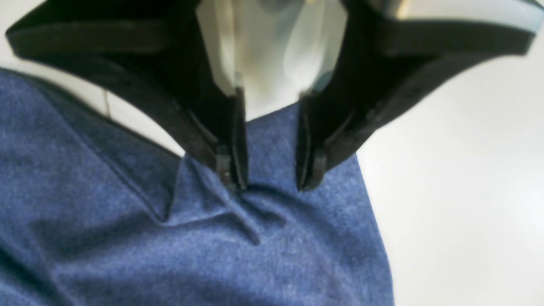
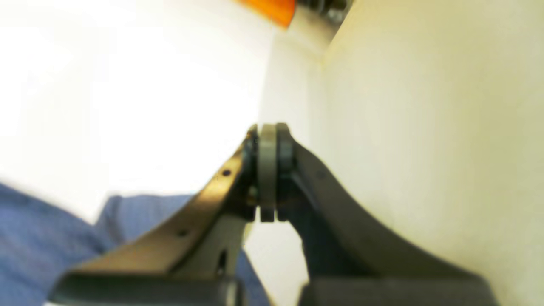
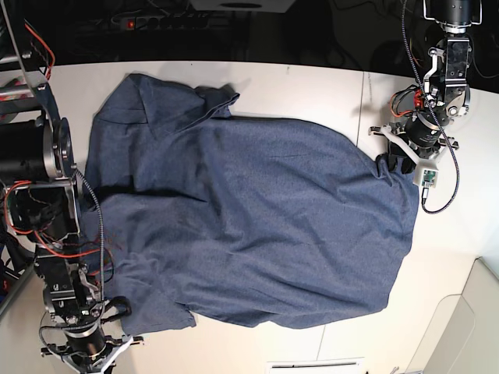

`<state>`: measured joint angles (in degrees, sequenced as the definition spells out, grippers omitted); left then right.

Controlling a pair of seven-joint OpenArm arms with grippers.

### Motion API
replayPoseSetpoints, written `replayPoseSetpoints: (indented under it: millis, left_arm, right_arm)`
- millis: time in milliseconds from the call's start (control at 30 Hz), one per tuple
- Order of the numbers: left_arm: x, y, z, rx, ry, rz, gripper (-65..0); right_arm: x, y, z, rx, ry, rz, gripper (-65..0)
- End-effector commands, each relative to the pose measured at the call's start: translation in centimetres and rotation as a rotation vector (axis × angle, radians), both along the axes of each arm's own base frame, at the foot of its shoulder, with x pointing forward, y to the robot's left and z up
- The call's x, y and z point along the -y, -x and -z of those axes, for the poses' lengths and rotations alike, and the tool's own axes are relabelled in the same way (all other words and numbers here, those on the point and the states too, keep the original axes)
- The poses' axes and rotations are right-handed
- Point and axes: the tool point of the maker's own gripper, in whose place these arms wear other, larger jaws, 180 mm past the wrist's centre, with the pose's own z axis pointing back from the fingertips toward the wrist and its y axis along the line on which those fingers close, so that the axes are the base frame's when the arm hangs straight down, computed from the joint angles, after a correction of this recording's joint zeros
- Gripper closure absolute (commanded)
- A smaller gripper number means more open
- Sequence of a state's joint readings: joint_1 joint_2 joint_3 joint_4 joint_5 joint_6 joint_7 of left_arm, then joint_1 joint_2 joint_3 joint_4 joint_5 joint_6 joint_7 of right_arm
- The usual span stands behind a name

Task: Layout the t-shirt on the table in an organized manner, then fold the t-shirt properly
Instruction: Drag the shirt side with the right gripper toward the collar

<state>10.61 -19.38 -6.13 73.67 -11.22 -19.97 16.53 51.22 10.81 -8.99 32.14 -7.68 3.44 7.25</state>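
T-shirt (image 3: 242, 218) fabric lies spread across most of the table (image 3: 312, 86), plain side up, its long axis running across the base view with a sleeve bunched at the upper left and another near the lower left. At its right-hand edge the left gripper (image 1: 267, 185) presses down with jaws parted and a small ridge of cloth pinched up between the tips — not closed on it yet, as far as I can judge. The right gripper (image 2: 267, 170) sits with its jaws pressed together on nothing, just off the shirt's lower-left corner. The left arm is the one already on the cloth, so closing there looks like the coming move.
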Motion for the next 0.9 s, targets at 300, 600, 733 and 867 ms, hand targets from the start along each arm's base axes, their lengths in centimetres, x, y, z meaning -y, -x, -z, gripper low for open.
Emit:
replayPoseSetpoints:
  millis: [300, 600, 733, 867]
  left_arm:
    - [-1.4, 1.5, 1.2, -0.112, -0.087, 0.022, -23.4]
    - [-1.4, 1.6, 1.3, -0.124, -0.091, 0.022, -23.4]
    - [-1.7, 1.9, 1.5, -0.146, -0.098, 0.021, -22.7]
    - [-2.2, 2.0, 1.4, -0.148, -0.110, 0.022, -13.6]
  right_arm:
    - [-5.4, 7.4, 5.0, -0.364, -0.250, -0.235, 0.0]
    - [-6.9, 23.1, 6.8, -0.579, -0.203, -0.372, 0.0]
    - [-4.6, 26.3, 8.8, -0.633, -0.187, -0.312, 0.0]
    - [-4.3, 29.4, 12.1, -0.735, -0.216, -0.291, 0.0]
